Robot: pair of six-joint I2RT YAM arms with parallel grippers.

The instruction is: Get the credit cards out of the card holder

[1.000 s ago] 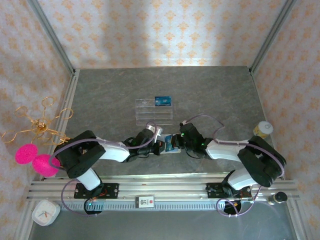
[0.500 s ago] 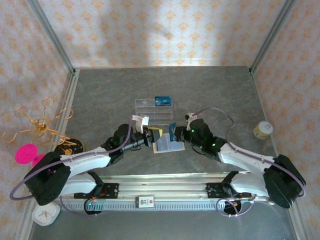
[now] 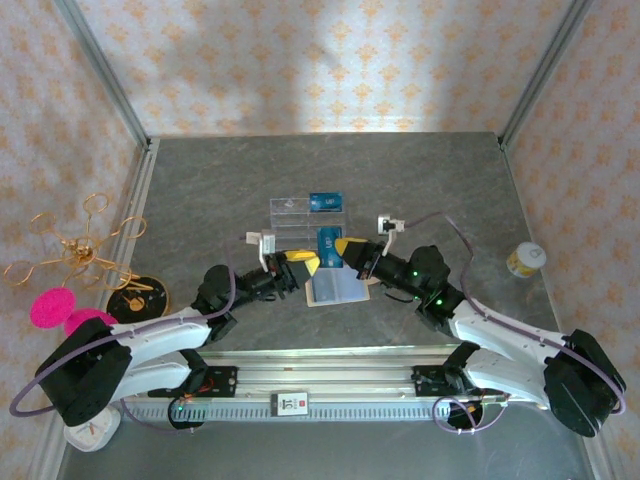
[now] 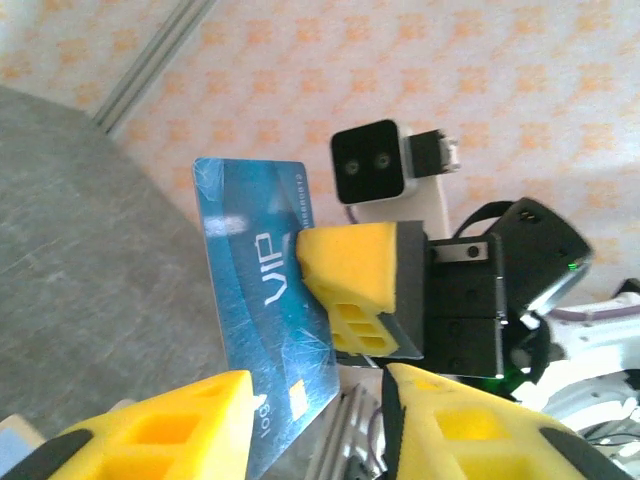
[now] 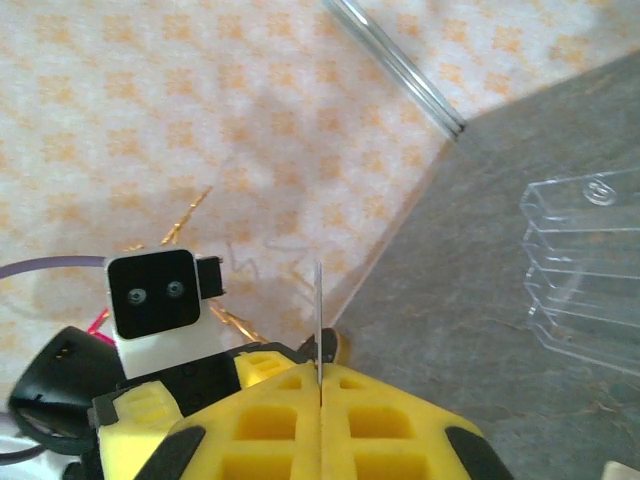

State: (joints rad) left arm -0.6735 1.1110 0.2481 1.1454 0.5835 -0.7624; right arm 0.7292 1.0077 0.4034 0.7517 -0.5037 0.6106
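above the card holder (image 3: 335, 290), my right gripper (image 3: 342, 246) is clamped on 1 blue credit card (image 3: 326, 243), its long axis crosswise to my left gripper (image 3: 303, 263), whose fingers (image 4: 150, 430) stand apart; the tray (image 3: 290, 236) lies beyond.

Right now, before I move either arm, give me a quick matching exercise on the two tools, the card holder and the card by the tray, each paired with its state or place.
Things:
1. left tool
2. right tool
3. card holder
4. second blue card

States or places:
A. lying open on the table between the arms
B. shut on a blue VIP card, held flat
C. open, fingers apart
D. at the far right corner of the clear tray

Pairs: 1-C, 2-B, 3-A, 4-D
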